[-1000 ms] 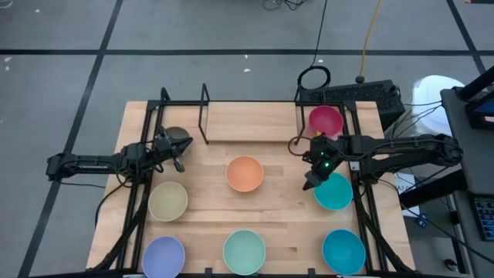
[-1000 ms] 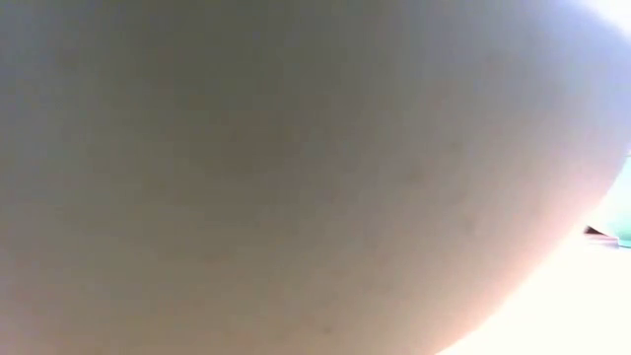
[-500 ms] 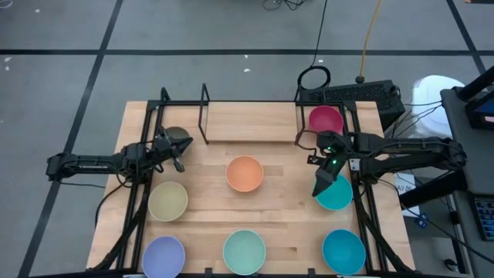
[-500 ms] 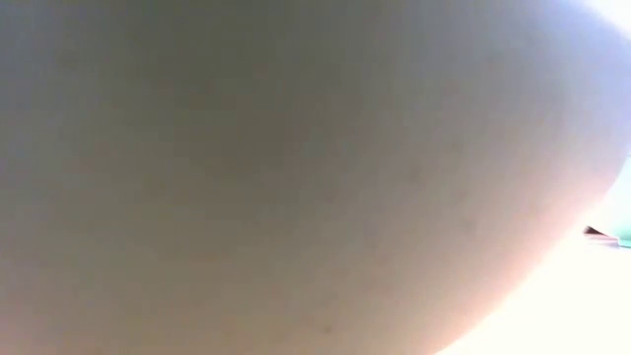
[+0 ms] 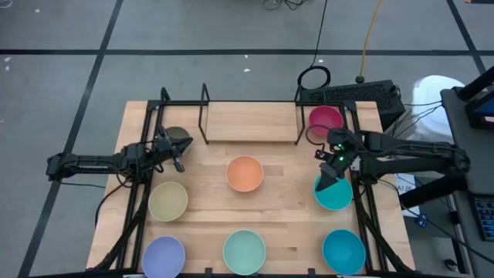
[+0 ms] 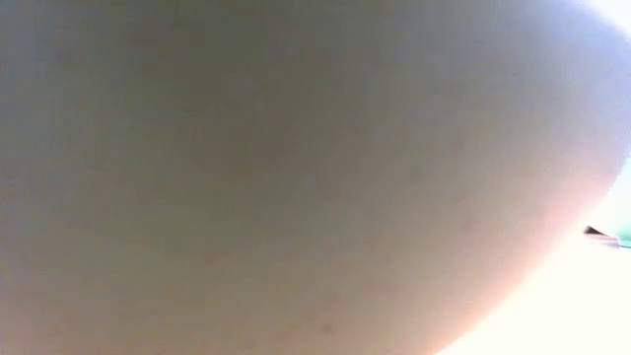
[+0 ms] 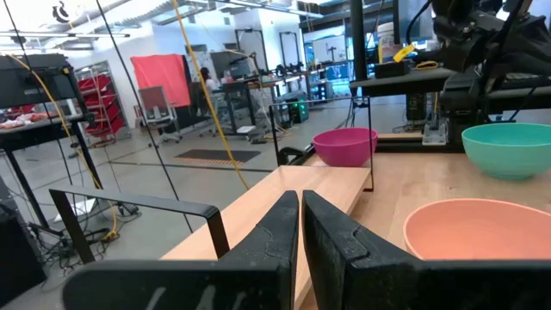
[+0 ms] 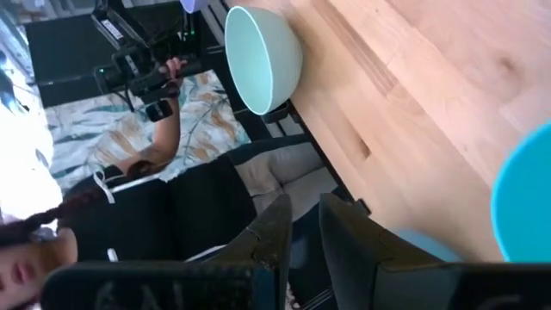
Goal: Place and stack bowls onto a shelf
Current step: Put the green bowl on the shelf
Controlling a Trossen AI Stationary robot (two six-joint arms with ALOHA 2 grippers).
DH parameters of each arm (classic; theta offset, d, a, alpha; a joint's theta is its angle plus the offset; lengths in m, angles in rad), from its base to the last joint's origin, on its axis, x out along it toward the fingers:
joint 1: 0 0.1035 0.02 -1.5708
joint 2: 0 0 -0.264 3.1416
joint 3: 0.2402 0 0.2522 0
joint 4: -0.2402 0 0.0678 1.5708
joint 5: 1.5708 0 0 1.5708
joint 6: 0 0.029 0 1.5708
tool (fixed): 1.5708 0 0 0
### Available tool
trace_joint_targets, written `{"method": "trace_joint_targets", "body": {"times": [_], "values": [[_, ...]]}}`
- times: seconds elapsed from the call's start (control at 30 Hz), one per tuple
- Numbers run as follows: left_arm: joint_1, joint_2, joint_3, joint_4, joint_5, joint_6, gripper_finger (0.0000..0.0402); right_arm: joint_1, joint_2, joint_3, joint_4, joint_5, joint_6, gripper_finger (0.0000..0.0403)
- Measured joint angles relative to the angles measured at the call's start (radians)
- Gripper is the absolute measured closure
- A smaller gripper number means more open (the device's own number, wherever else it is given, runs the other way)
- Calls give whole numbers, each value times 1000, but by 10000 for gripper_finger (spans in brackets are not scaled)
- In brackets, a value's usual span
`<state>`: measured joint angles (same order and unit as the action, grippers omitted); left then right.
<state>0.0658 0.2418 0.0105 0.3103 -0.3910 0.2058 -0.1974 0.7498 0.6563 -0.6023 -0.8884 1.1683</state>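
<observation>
**Bright bowls on pale wood**

A magenta bowl [image 5: 325, 119] is glowing deep pink at the far right of the light wooden table [image 5: 282, 208], beside the shelf [image 5: 251, 122] with its thin black rods and blond board. An orange bowl [image 5: 245, 174] is showing soft peach. Two teal bowls [image 5: 336, 194] [image 5: 343, 250] are shining blue-green. A mint green bowl [image 5: 244, 250], a lavender bowl [image 5: 164, 255] and a pale yellow bowl [image 5: 168, 201] are looking pastel. Both arms are showing dark, near black.

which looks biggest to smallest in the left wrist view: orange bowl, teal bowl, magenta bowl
1. orange bowl, largest, though cut off by the picture's edge
2. teal bowl
3. magenta bowl, smallest

Nearness to the camera sets this order; from above they look alike in size.
</observation>
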Motion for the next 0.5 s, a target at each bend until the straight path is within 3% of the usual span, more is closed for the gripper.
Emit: {"method": "trace_joint_targets", "body": {"times": [0.37, 0.5], "values": [[0, 0, 0, 0, 0, 0, 376, -5, -162, 0, -94, 0, 96, 397], [0, 0, 0, 0, 0, 0, 376, -3, -199, 0, -102, 124, 74, 398]]}}
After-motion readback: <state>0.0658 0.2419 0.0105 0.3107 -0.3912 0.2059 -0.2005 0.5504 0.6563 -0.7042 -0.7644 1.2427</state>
